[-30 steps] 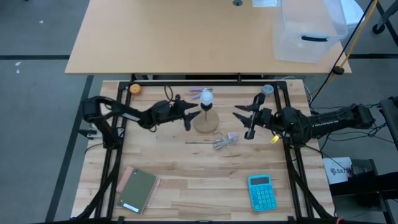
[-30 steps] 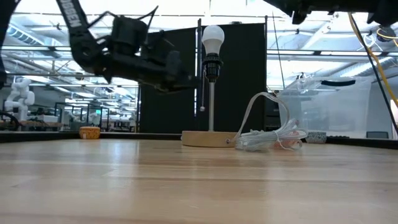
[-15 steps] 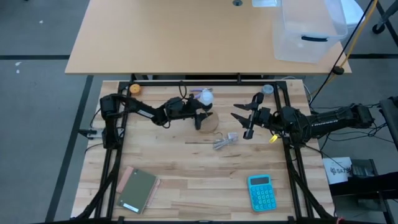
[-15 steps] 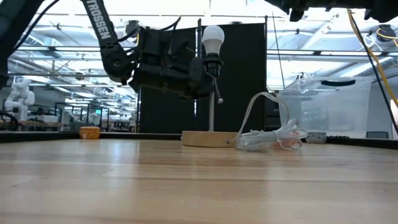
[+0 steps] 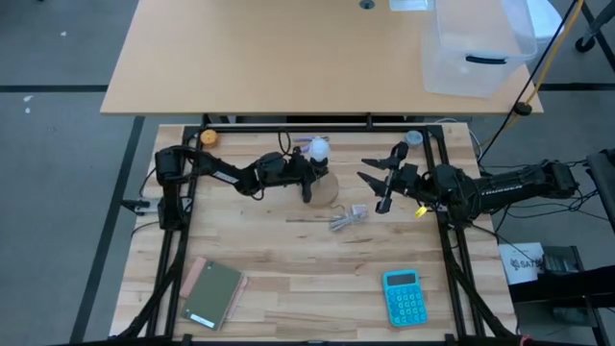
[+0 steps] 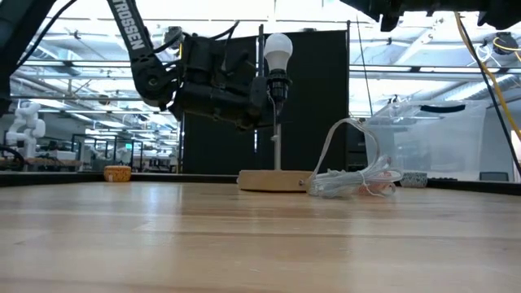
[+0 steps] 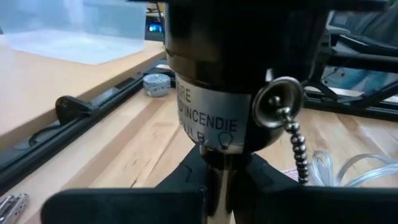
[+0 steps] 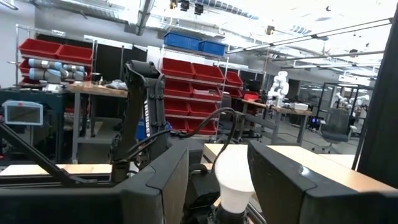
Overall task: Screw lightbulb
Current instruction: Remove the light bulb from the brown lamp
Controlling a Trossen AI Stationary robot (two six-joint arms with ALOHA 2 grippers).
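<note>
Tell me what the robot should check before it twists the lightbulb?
1. Lightbulb sits upright in the socket: ok.
2. Left gripper shut on the lamp stem under the socket: ok.
3. Right gripper open, apart from the lightbulb: ok.
4. Lightbulb lined up between the right fingers: ok.
5. Cord clear of the arms: ok.
6. Lightbulb fully screwed in: cannot tell.

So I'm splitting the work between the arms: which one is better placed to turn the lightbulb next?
The right. The left gripper is shut on the lamp stem under the socket, steadying it. The right gripper is open, free, a little higher than the lightbulb, which shows between its fingers, a short reach away.
</note>
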